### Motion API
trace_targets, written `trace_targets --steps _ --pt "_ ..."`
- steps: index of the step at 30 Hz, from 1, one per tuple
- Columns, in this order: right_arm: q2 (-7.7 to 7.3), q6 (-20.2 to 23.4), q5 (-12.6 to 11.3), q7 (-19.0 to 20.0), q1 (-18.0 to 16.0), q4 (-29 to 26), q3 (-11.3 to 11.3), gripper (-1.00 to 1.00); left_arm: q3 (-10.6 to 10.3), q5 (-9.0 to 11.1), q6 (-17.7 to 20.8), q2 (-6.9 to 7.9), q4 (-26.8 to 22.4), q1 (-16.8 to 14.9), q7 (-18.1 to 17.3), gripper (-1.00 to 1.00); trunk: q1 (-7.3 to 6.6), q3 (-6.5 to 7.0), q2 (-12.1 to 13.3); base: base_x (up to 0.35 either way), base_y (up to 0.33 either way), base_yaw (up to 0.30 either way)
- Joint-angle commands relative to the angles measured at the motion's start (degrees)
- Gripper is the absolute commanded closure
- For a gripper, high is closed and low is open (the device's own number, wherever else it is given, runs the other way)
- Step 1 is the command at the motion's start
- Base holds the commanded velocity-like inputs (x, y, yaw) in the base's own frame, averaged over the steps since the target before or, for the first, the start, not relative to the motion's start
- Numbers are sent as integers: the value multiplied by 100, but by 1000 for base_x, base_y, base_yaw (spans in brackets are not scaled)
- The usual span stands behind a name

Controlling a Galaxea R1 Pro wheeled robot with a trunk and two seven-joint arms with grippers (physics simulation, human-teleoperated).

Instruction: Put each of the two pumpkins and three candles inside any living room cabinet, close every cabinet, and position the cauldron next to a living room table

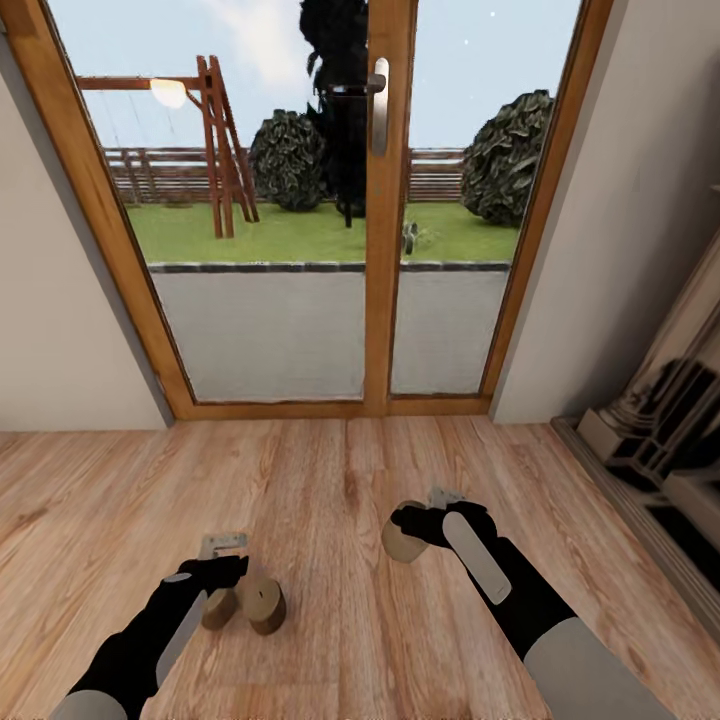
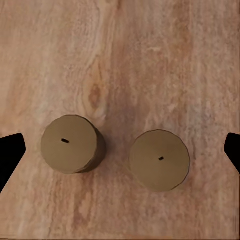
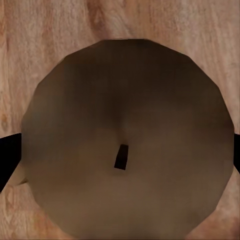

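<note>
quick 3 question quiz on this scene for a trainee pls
1. How many candles stand between the open fingers of the left tool?
2. True or false: the right tool is shut on a pumpkin.
3. What is straight ahead of the robot? A) glass door B) television C) table

Key: 1) two. 2) false, it grips a candle. 3) A.

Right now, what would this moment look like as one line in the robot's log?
right gripper: jaws around tan candle | left gripper: open above two brown candles | floor: wood, by glass door
</note>
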Motion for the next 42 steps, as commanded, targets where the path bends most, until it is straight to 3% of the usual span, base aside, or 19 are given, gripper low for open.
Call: trace_targets --steps 1,6,9,15,16,20,22,23,31,42 --pt "-4 -4 -56 -52 -5 -5 15 100 -35 193 23 11 -29 -2 94 -100 21 -24 -44 0 0 0" --pt "-10 -5 -56 -48 -6 -1 15 100 59 710 23 45 -179 -2 163 -100 131 -113 -245 0 0 0" --pt "-9 -5 -55 -48 -7 -1 15 100 612 890 27 30 -214 -2 170 -100 197 -167 -365 0 0 0" --pt "-5 -5 -57 -48 -6 -1 15 100 1061 1008 24 8 -220 -2 311 -100 215 -300 -378 0 0 0" --pt "-4 -5 -55 -48 -7 -1 15 100 1114 1103 24 -5 -220 -2 409 -100 215 -300 -378 0 0 0" --pt "-3 -5 -57 -48 -6 0 15 100 1183 1865 24 -98 -217 -2 1061 -100 215 -300 -378 0 0 0" --pt "-3 -5 -58 -48 -6 0 15 100 1182 2002 24 -148 -219 -2 1293 -100 215 -300 -378 0 0 0" --pt "-3 -5 -58 -48 -7 0 15 100 1176 2057 24 -243 -220 -2 1429 -100 215 -300 -378 0 0 0" --pt "-3 -5 -58 -40 -6 -5 15 100 1171 2102 141 -611 -215 -2 1999 -100 215 -300 -378 0 0 0" --pt "-3 -5 -58 -39 -7 -2 15 100 1189 2108 169 -654 -214 -2 2033 -100 215 -300 -378 0 -65 0"
